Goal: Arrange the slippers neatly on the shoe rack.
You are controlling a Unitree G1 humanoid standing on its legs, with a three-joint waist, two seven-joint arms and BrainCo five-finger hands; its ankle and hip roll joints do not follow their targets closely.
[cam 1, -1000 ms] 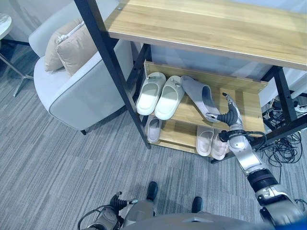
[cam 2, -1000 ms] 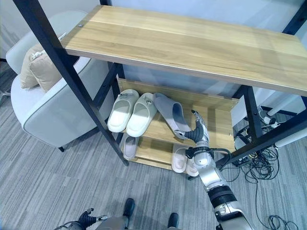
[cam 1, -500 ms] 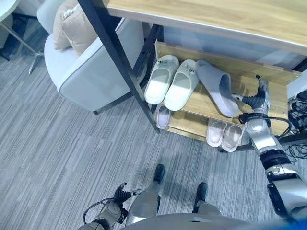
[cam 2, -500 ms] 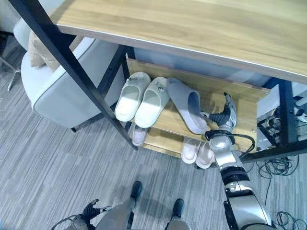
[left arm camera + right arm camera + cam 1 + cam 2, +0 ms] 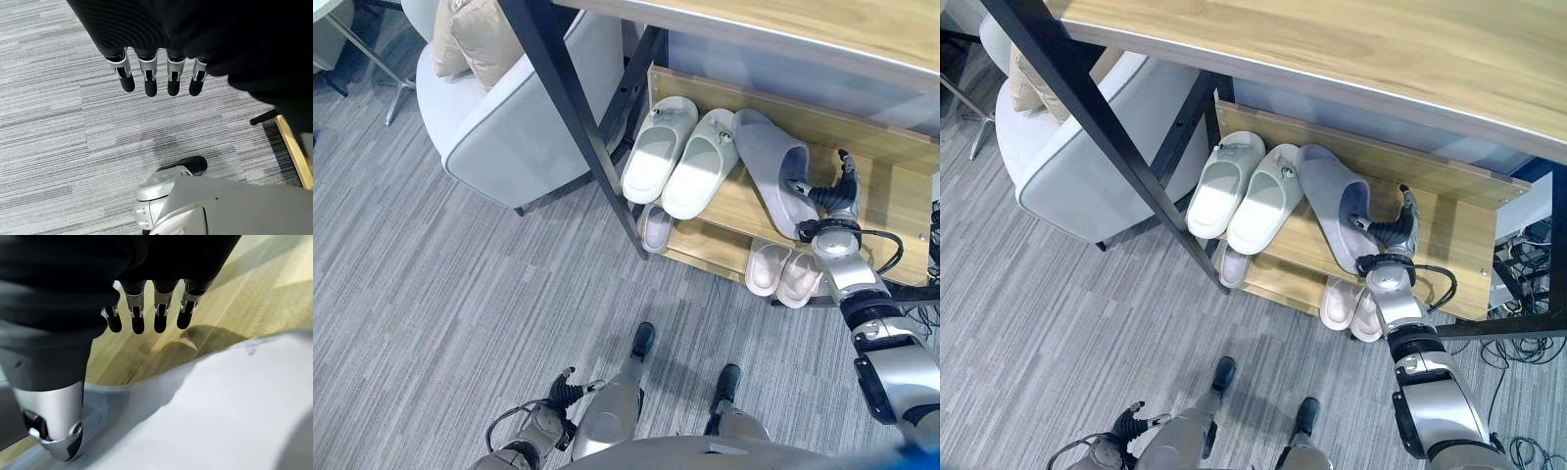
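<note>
A grey slipper [image 5: 771, 171] lies at a slant on the middle shelf [image 5: 886, 206] of the shoe rack, toe to the back. A pale pair of slippers [image 5: 683, 155] sits side by side to its left. My right hand [image 5: 1389, 233] rests against the grey slipper's heel-end side. In the right wrist view its fingers [image 5: 161, 303] are straight over the wooden shelf [image 5: 230, 293] and its thumb lies over the grey slipper [image 5: 220, 396]. My left hand [image 5: 156, 73] hangs open low over the carpet.
On the lower shelf lie a single pale slipper [image 5: 656, 225] and a pale pair [image 5: 781, 276]. A black slanted post [image 5: 587, 127] stands at the rack's left end. A grey armchair [image 5: 499, 137] with beige cushions [image 5: 475, 39] stands to the left. Cables [image 5: 1528, 455] lie on the floor at the right.
The whole picture has shifted as the camera moved. My right hand stays at the grey slipper's heel end, and the slipper looks turned slightly straighter.
</note>
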